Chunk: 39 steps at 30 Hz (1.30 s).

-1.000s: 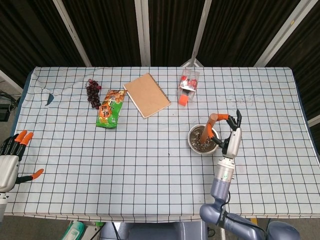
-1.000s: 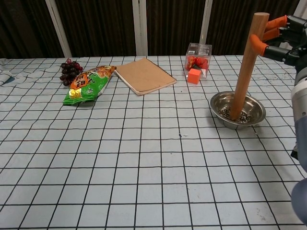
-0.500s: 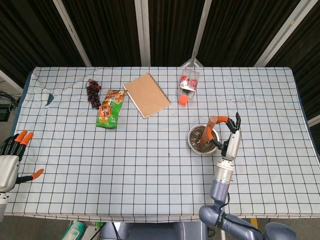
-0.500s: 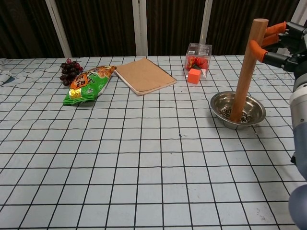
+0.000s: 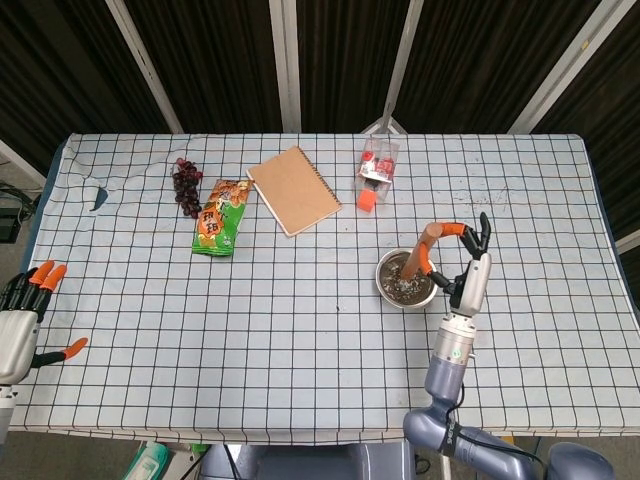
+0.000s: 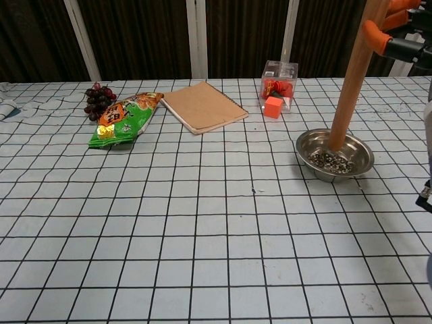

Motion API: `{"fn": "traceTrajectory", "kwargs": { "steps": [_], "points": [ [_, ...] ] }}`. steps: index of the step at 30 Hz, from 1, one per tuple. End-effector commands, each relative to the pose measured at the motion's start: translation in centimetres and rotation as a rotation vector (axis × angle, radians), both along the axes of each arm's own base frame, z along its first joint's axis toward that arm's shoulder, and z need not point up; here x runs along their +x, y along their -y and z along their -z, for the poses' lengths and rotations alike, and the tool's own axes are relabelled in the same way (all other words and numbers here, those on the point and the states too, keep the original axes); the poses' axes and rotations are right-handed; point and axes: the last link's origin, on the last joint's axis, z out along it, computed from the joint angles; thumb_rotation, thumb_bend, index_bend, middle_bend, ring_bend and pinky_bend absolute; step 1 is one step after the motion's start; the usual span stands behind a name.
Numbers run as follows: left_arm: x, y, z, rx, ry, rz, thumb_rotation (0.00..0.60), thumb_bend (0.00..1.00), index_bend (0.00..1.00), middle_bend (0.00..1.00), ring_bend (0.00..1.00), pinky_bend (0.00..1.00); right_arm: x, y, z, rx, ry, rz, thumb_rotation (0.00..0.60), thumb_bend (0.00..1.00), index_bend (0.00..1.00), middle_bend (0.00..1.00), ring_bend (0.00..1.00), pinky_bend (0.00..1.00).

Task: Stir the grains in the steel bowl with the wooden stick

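Chest view: right hand (image 6: 405,27) grips wooden stick (image 6: 351,84) above steel bowl (image 6: 334,152).

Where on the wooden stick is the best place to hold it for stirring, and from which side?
High on the stick, from the right, as the right robot hand grips it now. It stands nearly upright with its lower end in the bowl, so only the upper shaft is free.
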Motion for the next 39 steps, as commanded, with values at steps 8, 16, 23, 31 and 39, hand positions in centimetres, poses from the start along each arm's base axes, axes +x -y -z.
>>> {"fn": "traceTrajectory", "kwargs": {
  "steps": [8,16,23,31,39],
  "points": [
    [-0.1,0.0,-0.1,-0.001,0.003,-0.002,0.6,0.02,0.0,0.0,0.0,0.0,-0.6,-0.6,-3.9,-0.038,-0.088,-0.06,0.6,0.55,0.86,0.72,0.37,0.0],
    [0.0,0.0,0.1,0.01,0.007,-0.003,0.6,0.02,0.0,0.0,0.0,0.0,-2.3,-3.4,-9.2,-0.017,-0.191,-0.084,0.6,0.55,0.86,0.72,0.37,0.0],
    [0.1,0.0,0.1,0.017,0.006,-0.006,0.6,0.02,0.0,0.0,0.0,0.0,-5.4,-6.9,-9.6,0.092,-0.442,-0.121,0.6,0.55,0.87,0.73,0.37,0.0],
    [0.2,0.2,0.3,0.013,0.01,-0.011,0.6,0.02,0.0,0.0,0.0,0.0,-7.5,-8.2,-9.5,0.151,-0.728,-0.16,0.6,0.55,0.87,0.73,0.37,0.0],
    [0.1,0.2,0.3,0.002,0.042,-0.03,0.6,0.02,0.0,0.0,0.0,0.0,-9.1,-8.0,-8.9,0.202,-0.971,-0.149,0.6,0.55,0.87,0.74,0.37,0.0]
  ]
}}
